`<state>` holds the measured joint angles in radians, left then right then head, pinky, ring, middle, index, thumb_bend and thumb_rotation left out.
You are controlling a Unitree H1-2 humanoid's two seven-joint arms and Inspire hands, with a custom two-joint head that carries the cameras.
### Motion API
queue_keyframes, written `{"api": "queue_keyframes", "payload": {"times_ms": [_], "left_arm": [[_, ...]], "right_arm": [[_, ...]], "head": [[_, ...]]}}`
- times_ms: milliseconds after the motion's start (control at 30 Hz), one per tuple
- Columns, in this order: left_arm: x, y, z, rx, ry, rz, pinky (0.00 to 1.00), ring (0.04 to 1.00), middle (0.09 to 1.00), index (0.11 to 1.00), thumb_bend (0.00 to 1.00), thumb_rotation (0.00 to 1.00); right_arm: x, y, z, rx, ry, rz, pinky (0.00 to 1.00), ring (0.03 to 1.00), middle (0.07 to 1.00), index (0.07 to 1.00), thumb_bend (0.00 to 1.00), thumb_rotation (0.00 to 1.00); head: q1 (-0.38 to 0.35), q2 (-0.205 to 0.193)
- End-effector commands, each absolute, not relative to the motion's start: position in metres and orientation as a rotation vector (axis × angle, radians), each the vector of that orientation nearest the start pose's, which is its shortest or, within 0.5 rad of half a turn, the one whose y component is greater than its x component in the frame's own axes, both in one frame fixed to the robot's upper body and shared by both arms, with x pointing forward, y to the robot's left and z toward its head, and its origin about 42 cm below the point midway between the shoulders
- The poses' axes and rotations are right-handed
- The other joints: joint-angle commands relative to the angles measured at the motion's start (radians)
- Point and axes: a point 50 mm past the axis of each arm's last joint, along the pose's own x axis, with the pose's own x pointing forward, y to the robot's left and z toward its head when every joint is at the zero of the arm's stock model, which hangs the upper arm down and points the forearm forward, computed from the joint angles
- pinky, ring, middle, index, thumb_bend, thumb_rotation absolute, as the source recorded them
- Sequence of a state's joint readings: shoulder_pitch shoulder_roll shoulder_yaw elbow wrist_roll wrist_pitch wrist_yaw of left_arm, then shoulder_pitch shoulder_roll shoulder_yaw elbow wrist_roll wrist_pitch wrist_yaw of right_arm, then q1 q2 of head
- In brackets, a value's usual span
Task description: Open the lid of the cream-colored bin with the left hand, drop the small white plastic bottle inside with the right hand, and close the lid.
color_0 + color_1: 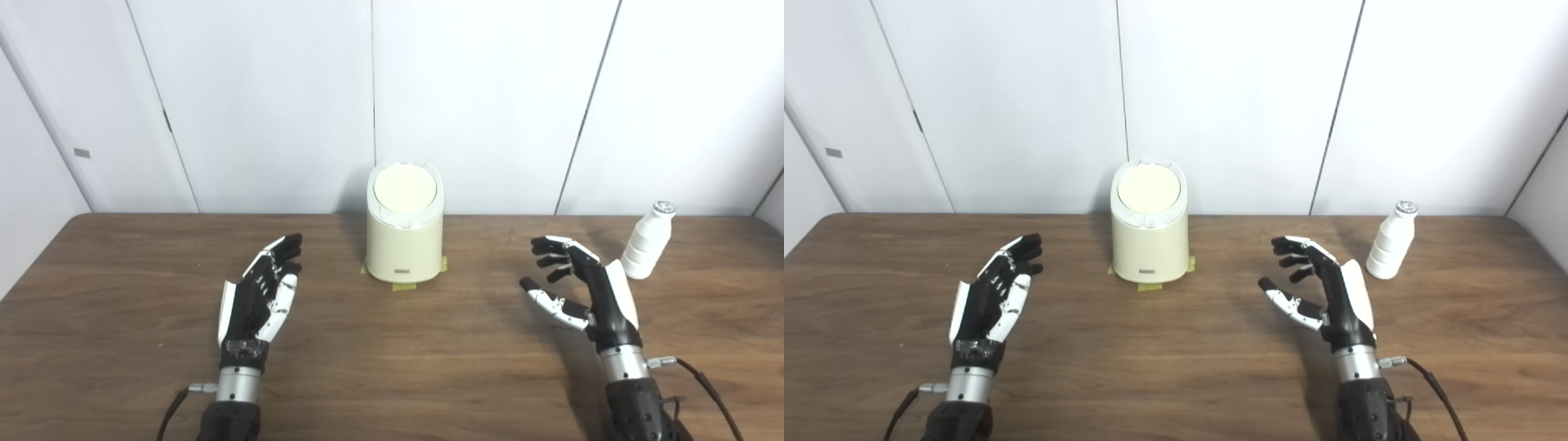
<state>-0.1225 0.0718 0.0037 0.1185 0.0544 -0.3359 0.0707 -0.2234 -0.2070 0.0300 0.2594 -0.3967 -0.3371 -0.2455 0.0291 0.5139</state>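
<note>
The cream bin (404,236) sits lidded, bottle (647,243) standing apart; both hands' fingers (278,257) spread, holding nothing.

Both forearms leave the bottom edge; the worktop (392,367) is cut off there too. The bin's (1149,245) small label is unreadable.
</note>
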Motion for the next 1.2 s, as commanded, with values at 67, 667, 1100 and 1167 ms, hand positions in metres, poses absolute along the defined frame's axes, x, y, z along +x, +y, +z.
{"api": "queue_keyframes", "payload": {"times_ms": [67,667,1100,1167], "left_arm": [[0.303,0.228,0.091,0.152,-0.263,0.023,0.76,0.832,0.843,0.813,0.22,0.52],[0.304,0.229,0.087,0.154,-0.249,0.023,0.77,0.833,0.843,0.814,0.22,0.51],[0.309,0.221,0.127,0.217,-0.156,-0.068,0.99,0.996,0.996,0.995,0.43,0.64],[0.311,0.22,0.138,0.226,-0.159,-0.079,1.0,1.0,1.0,0.999,0.47,0.66]], "right_arm": [[0.34,-0.263,0.102,-0.542,-0.32,-0.081,0.44,0.598,0.668,0.681,0.28,0.23],[0.34,-0.261,0.101,-0.545,-0.305,-0.079,0.51,0.65,0.695,0.678,0.29,0.27],[0.343,-0.256,0.097,-0.518,-0.302,-0.086,0.48,0.624,0.684,0.684,0.3,0.29],[0.343,-0.256,0.098,-0.522,-0.305,-0.084,0.48,0.622,0.675,0.689,0.29,0.29]], "head": [[0.001,0.001],[0.001,-0.004],[0.0,-0.022],[0.0,-0.024]]}}
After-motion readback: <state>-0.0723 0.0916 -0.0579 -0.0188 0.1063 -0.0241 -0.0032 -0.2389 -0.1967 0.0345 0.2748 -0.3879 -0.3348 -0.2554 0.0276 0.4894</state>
